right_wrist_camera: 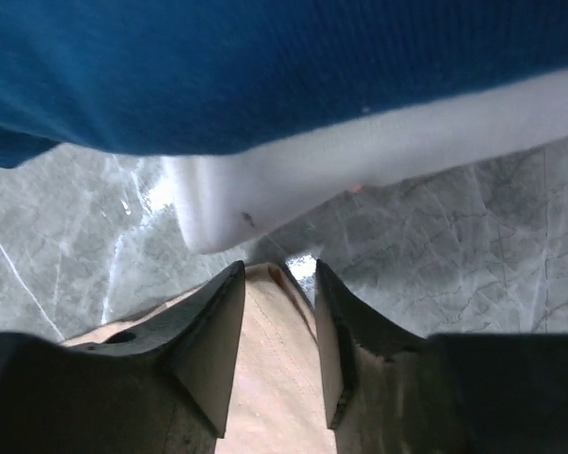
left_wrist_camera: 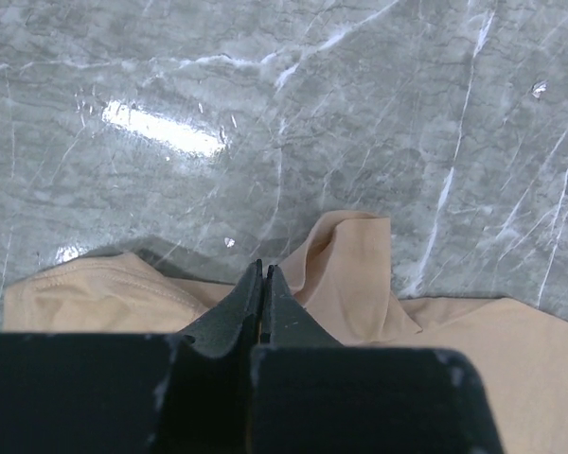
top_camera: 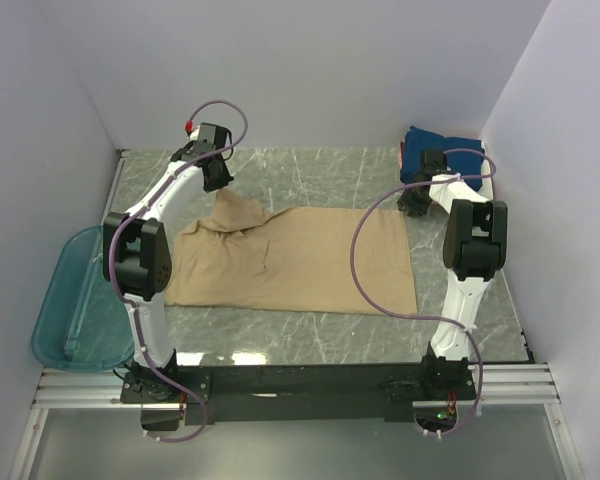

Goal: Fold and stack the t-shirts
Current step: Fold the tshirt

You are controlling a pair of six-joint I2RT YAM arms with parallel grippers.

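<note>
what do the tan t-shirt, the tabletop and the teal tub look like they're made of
The tan t-shirt: soft matte knit cloth, likely cotton; it wrinkles and drapes. The tabletop: grey marble-look, polished; white veins, glare, maybe laminate. The teal tub: translucent glossy plastic.

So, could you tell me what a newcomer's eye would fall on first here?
First the tan t-shirt spread across the middle of the marble table, its far left part peaked where the left gripper is shut on it. At the far right corner a folded navy t-shirt lies on a white one, the right gripper open astride the tan cloth's edge beside them. A teal tub sits at the table's left edge.
</note>
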